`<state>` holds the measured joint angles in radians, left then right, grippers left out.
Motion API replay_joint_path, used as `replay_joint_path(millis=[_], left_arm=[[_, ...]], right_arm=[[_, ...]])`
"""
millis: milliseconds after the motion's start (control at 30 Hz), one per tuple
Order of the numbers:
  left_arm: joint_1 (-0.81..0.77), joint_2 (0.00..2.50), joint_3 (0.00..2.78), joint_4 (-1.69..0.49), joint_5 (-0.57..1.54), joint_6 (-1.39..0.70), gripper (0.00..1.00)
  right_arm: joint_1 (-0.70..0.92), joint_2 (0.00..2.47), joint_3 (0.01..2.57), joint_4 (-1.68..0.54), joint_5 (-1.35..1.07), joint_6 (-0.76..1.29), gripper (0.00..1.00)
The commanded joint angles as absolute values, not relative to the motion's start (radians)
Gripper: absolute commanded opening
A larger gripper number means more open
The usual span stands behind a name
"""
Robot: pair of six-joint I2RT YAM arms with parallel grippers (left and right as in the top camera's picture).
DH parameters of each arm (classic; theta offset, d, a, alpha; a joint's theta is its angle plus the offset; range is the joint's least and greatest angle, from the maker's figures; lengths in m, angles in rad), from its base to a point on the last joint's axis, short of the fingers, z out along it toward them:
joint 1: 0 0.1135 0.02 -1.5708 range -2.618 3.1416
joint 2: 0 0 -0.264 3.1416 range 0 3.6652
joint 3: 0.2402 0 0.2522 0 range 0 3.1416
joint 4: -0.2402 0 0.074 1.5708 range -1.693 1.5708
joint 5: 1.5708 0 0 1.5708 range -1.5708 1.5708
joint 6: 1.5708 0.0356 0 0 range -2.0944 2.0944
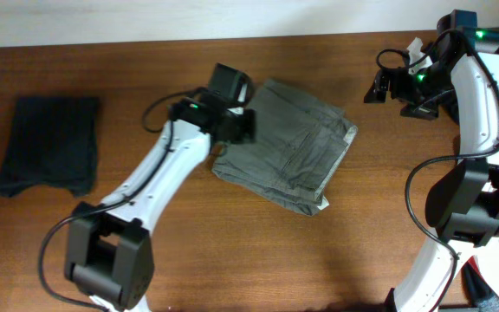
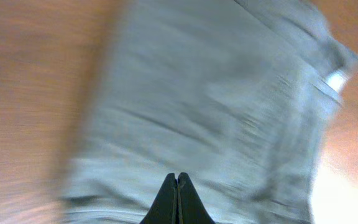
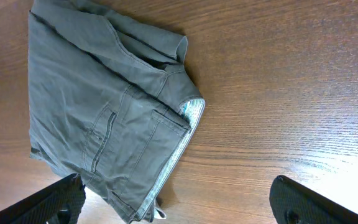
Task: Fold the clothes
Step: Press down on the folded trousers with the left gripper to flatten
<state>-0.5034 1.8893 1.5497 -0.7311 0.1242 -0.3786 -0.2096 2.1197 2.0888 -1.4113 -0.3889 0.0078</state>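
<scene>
The clothes in play are grey-khaki trousers (image 1: 288, 143), lying folded into a rough square at the middle of the table, with the pale waistband lining showing on the right edge. My left gripper (image 1: 243, 127) hovers over their left edge. In the blurred left wrist view its jaws (image 2: 177, 177) are shut tip to tip above the trousers (image 2: 216, 106), with no fabric seen between them. My right gripper (image 1: 395, 94) stands apart at the far right, wide open and empty. In the right wrist view the trousers (image 3: 104, 112) lie ahead of its gripper (image 3: 176, 183), slit pocket upward.
A black garment (image 1: 50, 143) lies folded at the table's left. Something white (image 1: 418, 48) sits at the back right behind the right arm, and a bit of red (image 1: 485, 296) shows at the front right corner. Bare wood (image 1: 362, 217) surrounds the trousers.
</scene>
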Motion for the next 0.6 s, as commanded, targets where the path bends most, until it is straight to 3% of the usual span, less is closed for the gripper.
replay_joint_path(millis=[0, 300, 567], left_arm=[[-0.58, 1.964, 1.546, -0.71, 0.231, -0.408, 0.01], [-0.747, 2.146, 1.546, -0.622, 0.248, -0.43, 0.01], [-0.734, 2.205, 1.546, -0.811, 0.121, -0.336, 0.01]], right_arm=[[-0.207, 2.105, 2.095, -1.414, -0.38, 0.008, 0.99], [-0.207, 2.105, 2.095, -1.414, -0.38, 0.008, 0.99], [-0.207, 2.105, 2.095, -1.414, -0.38, 0.008, 0.99]])
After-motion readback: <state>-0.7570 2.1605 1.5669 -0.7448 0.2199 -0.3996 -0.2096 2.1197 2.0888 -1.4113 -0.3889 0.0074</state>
